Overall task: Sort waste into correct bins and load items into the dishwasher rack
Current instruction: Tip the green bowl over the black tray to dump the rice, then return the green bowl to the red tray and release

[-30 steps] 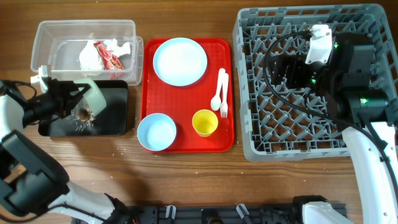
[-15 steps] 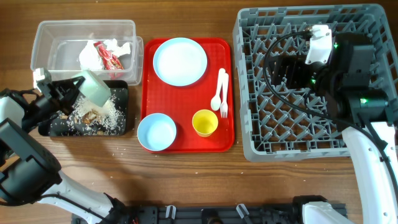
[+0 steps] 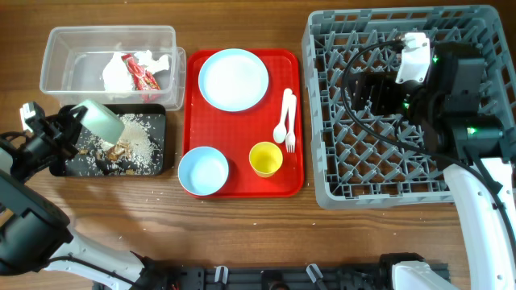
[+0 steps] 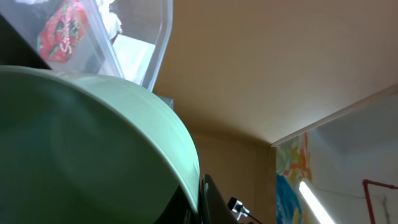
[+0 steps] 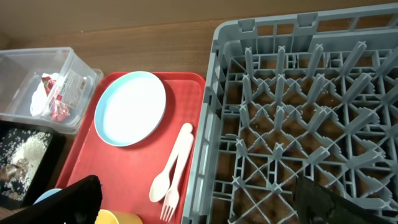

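Left gripper (image 3: 71, 122) clamped on tipped pale mint-white bowl (image 3: 101, 121), crumb-strewn black tray (image 3: 76, 165) just beneath; right gripper (image 5: 199, 198) spread wide above dishwasher rack (image 3: 379, 173).

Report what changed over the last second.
The left end effector, gripping the tilted pale mint-white bowl, drew back leftward over the shallow black rectangular tray. White crumbs with brown bits poured out and now cover the tray floor. Everything on the flat red tray, the large grey plastic dishwasher rack, the clear rectangular plastic tub and the right arm stayed put.
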Controlling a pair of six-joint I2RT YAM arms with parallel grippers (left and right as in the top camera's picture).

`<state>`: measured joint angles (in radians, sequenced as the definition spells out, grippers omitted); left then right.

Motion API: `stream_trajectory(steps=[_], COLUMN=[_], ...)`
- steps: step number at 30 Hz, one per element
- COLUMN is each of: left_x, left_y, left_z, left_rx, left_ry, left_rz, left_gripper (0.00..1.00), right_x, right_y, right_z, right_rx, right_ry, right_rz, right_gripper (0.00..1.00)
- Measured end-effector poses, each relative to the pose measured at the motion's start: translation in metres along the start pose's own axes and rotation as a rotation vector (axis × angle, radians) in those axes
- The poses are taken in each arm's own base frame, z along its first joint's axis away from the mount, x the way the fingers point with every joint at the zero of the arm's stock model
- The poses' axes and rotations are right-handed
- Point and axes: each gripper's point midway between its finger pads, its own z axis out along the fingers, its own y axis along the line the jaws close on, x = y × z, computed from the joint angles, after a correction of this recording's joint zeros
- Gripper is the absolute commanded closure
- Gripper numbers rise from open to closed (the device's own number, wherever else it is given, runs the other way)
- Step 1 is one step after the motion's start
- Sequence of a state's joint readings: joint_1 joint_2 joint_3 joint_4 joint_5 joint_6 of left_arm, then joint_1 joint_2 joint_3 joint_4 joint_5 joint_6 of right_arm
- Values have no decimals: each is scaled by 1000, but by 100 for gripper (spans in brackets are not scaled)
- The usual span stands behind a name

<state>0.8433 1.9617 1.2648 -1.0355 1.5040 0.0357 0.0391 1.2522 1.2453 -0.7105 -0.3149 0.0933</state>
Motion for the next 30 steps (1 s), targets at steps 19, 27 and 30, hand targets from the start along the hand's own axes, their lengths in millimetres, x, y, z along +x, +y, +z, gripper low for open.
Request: stream_trajectory(steps=[19, 27, 30], left_x=[152, 204, 209], left_y=[15, 102, 123], left_z=[161, 219, 221], left_rx=[-648, -1079, -1156], left_ry=[436, 503, 519], left_rz=[735, 1083, 1114], left_gripper=[96, 96, 78], right_x=[9, 17, 17], right_y=[-6, -10, -11], right_z=[16, 29, 30], right_rx=[4, 4, 4], right_ry=[54, 97, 98], right_rz=[26, 44, 44], right_gripper=[0, 0, 0])
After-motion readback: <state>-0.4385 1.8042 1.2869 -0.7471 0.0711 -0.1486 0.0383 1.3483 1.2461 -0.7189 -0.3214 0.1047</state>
